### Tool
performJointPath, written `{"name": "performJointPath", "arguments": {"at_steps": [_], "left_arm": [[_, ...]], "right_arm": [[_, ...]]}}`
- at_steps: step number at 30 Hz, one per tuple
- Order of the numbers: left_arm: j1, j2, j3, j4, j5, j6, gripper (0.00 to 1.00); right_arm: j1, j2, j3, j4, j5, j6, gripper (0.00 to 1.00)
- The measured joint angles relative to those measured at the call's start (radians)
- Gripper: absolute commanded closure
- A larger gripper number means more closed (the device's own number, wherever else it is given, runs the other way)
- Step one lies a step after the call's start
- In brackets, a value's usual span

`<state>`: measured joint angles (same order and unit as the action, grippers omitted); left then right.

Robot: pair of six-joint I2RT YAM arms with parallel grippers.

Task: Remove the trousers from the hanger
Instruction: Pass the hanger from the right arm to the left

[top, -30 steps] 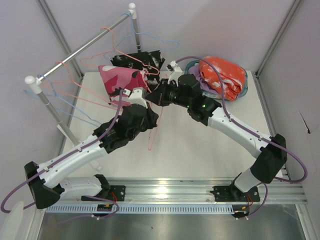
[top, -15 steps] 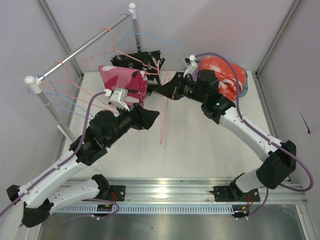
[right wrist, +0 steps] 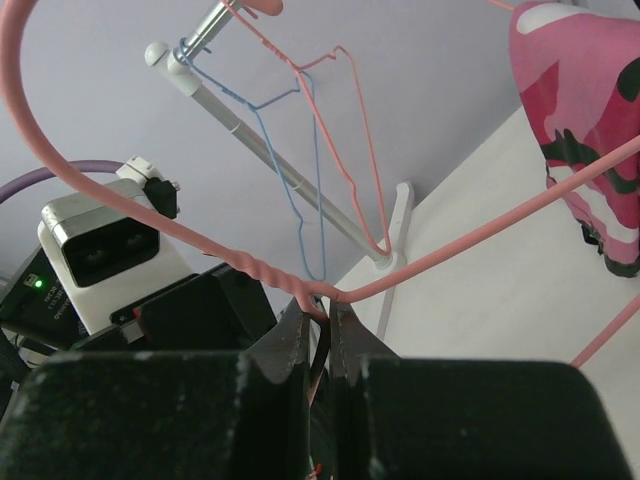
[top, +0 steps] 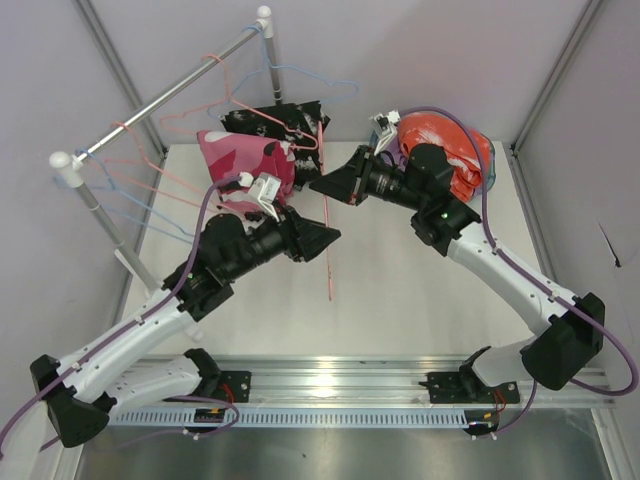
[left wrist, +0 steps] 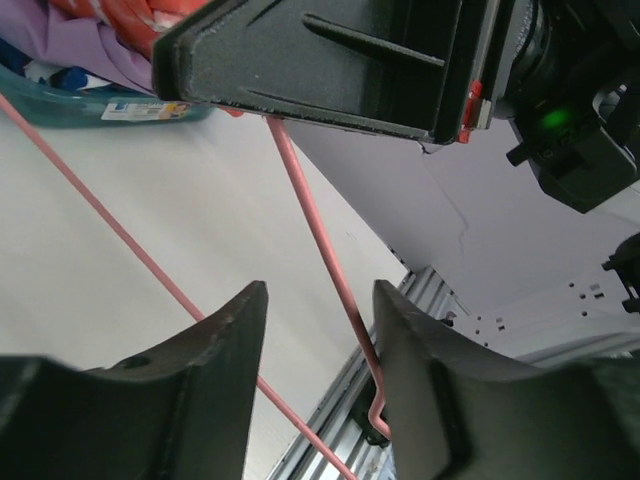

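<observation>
My right gripper (top: 326, 187) (right wrist: 322, 312) is shut on the twisted neck of a bare pink wire hanger (top: 328, 250) (right wrist: 470, 235), which dangles below it over the table. Just beneath, my left gripper (top: 325, 240) (left wrist: 315, 295) is open, and the hanger's wire (left wrist: 320, 240) runs between its fingers close to the right one. The pink-magenta patterned trousers (top: 245, 160) (right wrist: 585, 120) lie to the left at the rack's foot. The black speckled trousers (top: 280, 120) sit behind them. Orange trousers (top: 450, 150) (left wrist: 130, 15) and lavender ones (left wrist: 85, 60) are piled at the back right.
A metal rack rod (top: 165, 95) (right wrist: 260, 150) crosses the back left, carrying empty blue hangers (right wrist: 300, 180) and pink hangers (right wrist: 355, 150). The pile sits in a teal basket (top: 487, 175) (left wrist: 100, 108). Grey walls close in the white table (top: 400, 290) at the back and on both sides.
My left gripper has opened and shifted up and a little right beneath the right gripper. The right gripper drew back to the right with the hanger, which now hangs straighter.
</observation>
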<state>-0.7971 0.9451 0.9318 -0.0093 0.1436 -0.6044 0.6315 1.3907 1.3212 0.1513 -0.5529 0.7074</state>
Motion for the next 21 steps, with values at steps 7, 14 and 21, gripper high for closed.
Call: {"name": "performJointPath", "arguments": {"at_steps": [7, 14, 21], "left_arm": [[0.011, 0.011, -0.003, 0.077, 0.051, -0.036, 0.60], [0.013, 0.041, -0.011, 0.121, 0.069, -0.091, 0.88], [0.023, 0.058, -0.016, 0.105, 0.013, -0.141, 1.00]], "right_arm": [[0.002, -0.003, 0.000, 0.001, -0.014, 0.000, 1.00], [0.002, -0.006, -0.001, -0.001, -0.013, -0.001, 1.00], [-0.014, -0.013, 0.041, -0.097, -0.005, -0.037, 0.55]]}}
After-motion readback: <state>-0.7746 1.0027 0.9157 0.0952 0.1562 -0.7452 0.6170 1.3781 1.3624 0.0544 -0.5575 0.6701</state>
